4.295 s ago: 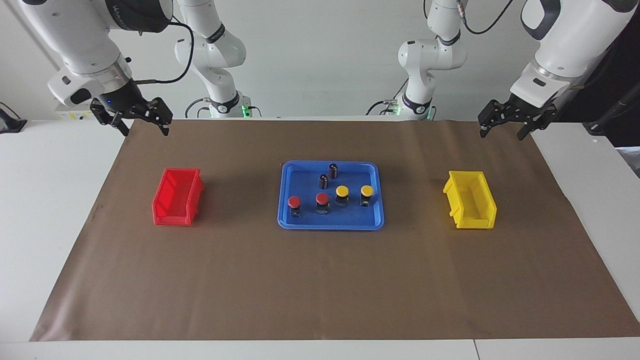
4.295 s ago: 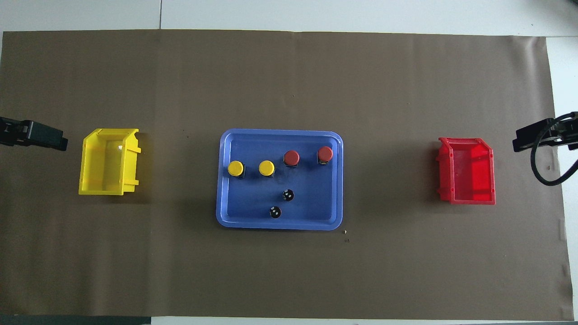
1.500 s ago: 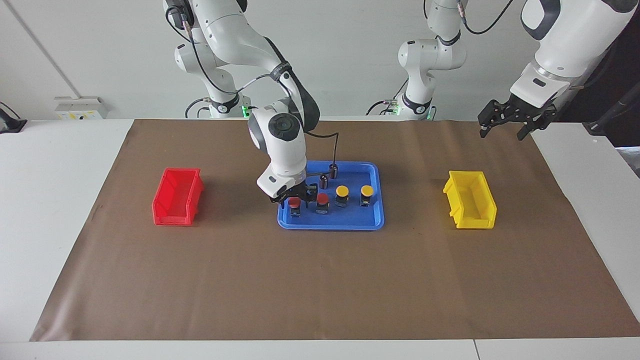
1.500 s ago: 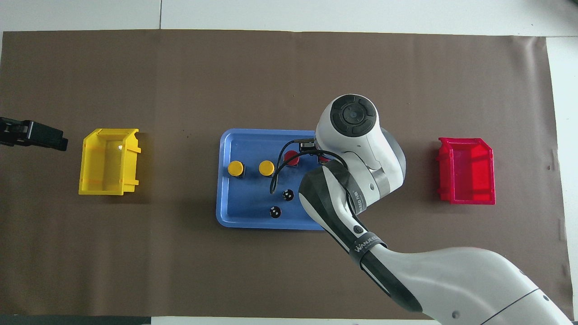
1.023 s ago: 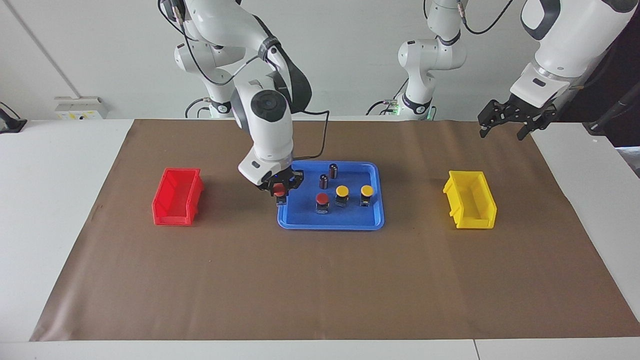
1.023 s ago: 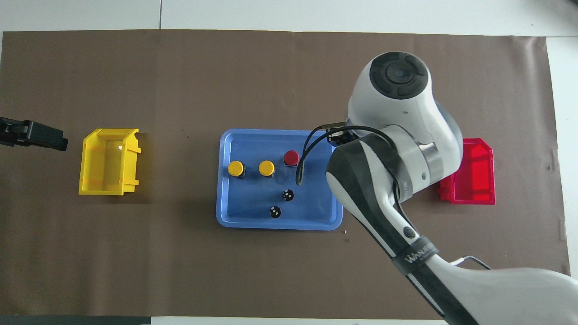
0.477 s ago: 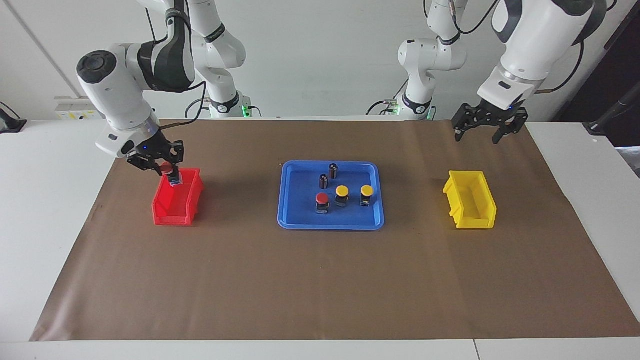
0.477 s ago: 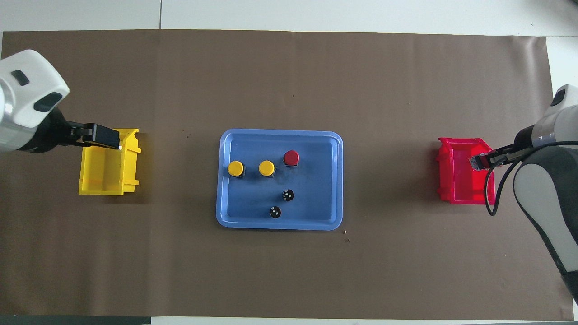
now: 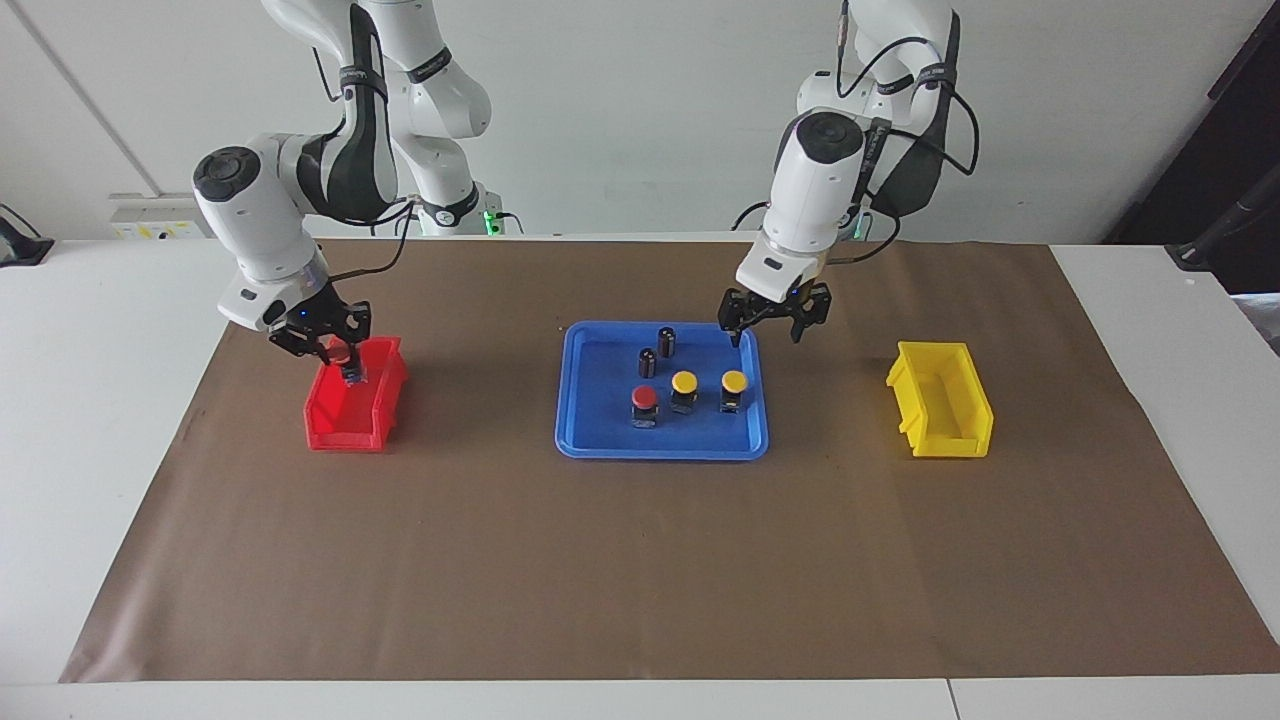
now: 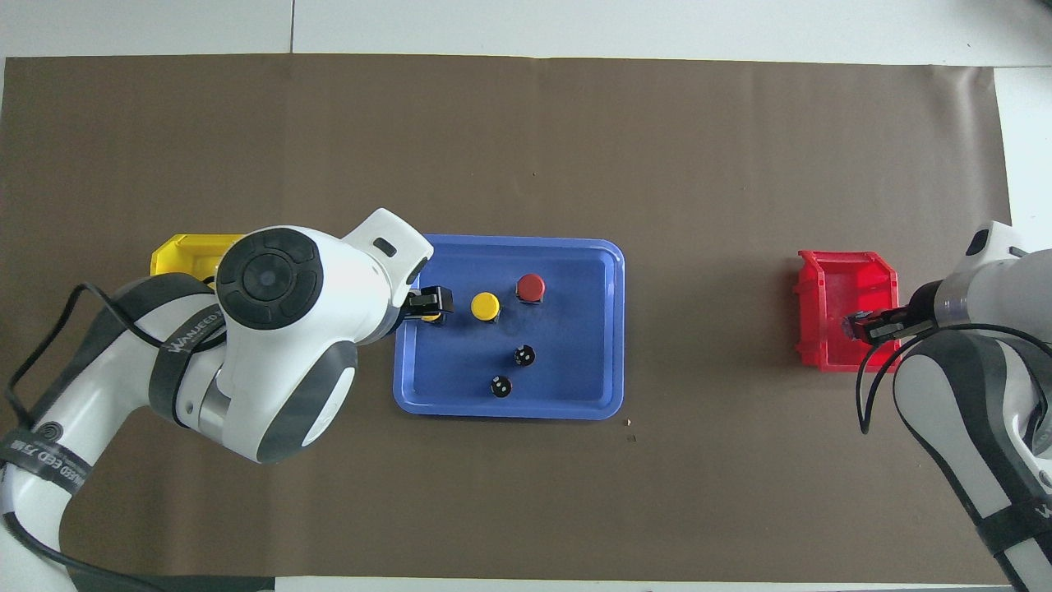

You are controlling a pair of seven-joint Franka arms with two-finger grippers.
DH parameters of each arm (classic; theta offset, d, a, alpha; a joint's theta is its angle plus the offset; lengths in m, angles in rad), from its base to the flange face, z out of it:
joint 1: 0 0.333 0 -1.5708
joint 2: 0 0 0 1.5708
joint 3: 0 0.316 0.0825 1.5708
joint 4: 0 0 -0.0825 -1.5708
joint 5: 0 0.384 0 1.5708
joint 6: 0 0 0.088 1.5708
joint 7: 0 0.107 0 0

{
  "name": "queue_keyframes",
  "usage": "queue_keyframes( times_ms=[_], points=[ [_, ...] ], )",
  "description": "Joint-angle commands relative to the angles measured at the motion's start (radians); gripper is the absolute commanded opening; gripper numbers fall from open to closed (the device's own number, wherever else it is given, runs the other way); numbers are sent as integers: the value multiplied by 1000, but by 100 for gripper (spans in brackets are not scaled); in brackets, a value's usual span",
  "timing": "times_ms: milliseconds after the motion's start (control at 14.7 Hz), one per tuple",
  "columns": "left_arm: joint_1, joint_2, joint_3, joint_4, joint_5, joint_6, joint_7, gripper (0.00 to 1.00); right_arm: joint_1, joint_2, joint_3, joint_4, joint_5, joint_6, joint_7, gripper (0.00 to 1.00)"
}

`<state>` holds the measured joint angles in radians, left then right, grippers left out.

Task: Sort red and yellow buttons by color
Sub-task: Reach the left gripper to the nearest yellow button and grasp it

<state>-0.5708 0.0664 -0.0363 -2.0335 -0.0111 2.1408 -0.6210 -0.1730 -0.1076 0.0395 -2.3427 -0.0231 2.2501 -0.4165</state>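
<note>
One red button and two yellow buttons stand in the blue tray. My right gripper is shut on the second red button and holds it in the top of the red bin. My left gripper is open and empty over the tray's corner, above the yellow button at the left arm's end. In the overhead view the left gripper covers most of that yellow button; the other yellow button and the red button show.
Two dark capless cylinders stand in the tray nearer to the robots. A yellow bin sits toward the left arm's end of the brown mat; the left arm hides most of it in the overhead view.
My left gripper has swung from near the yellow bin to over the tray. My right gripper has lowered the red button a little into the red bin.
</note>
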Motion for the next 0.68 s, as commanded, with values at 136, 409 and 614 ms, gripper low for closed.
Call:
queue_keyframes(
  times_ms=[136, 409, 614],
  points=[
    [-32, 78, 18, -45, -9, 142, -31, 77, -33, 9, 13, -95, 8, 127, -13, 15],
    [-24, 89, 18, -47, -9, 162, -31, 62, -11, 11, 14, -99, 8, 140, 39, 15],
    [-17, 90, 18, -44, -10, 166, -32, 10, -2, 11, 14, -99, 8, 134, 38, 32]
  ],
)
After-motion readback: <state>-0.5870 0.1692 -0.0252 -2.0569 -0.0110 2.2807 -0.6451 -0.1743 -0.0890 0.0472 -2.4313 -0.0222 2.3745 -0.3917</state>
